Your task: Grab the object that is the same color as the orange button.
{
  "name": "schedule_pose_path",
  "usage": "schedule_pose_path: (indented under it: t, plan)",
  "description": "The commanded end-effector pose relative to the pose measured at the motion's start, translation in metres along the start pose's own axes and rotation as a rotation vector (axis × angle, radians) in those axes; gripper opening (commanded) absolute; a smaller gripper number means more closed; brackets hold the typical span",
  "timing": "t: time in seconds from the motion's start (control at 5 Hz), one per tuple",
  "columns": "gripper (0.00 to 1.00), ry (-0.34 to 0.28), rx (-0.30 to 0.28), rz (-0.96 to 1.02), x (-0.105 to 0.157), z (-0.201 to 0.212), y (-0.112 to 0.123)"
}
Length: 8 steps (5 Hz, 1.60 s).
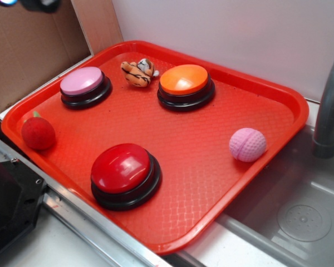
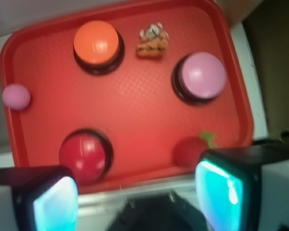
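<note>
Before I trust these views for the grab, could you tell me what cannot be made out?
- Exterior: gripper mostly out of view, beyond the top edge.
- Wrist: gripper fingertips cut by the bottom edge.
- Wrist: strawberry ball partly hidden behind one finger.
- Wrist: tiger toy blurred; stripes indistinct.

This looks like a mock kitchen set up for robot trials. A red plastic tray [image 1: 278, 92] rests across a stainless sink basin [image 1: 300, 222], whose round drain lies just right of the tray; a grey faucet [image 1: 329, 105] rises beside it. Behind the tray stand a plain white wall and cardboard sheeting [image 1: 28, 50].
</note>
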<state>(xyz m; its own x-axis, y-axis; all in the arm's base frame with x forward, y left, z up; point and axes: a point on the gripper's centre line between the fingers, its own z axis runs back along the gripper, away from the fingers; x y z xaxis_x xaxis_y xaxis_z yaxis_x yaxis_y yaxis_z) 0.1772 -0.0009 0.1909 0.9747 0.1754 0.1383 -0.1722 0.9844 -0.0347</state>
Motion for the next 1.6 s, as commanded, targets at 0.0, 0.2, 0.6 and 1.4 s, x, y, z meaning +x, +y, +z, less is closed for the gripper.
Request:
schedule_pose_path:
  t: [0.0,0.2,0.6,1.4]
  plan:
    - [1.0,-0.123,0.045,0.104,0.063,-0.054,0.021]
    - [1.0,-0.126,0.048,0.139,0.088,-0.082,0.027]
    - [1.0,-0.083,0.1,0.254,0.125,-0.124,0.045]
    - [1.0,-0.016,0.144,0.323,0.144,-0.175,0.064]
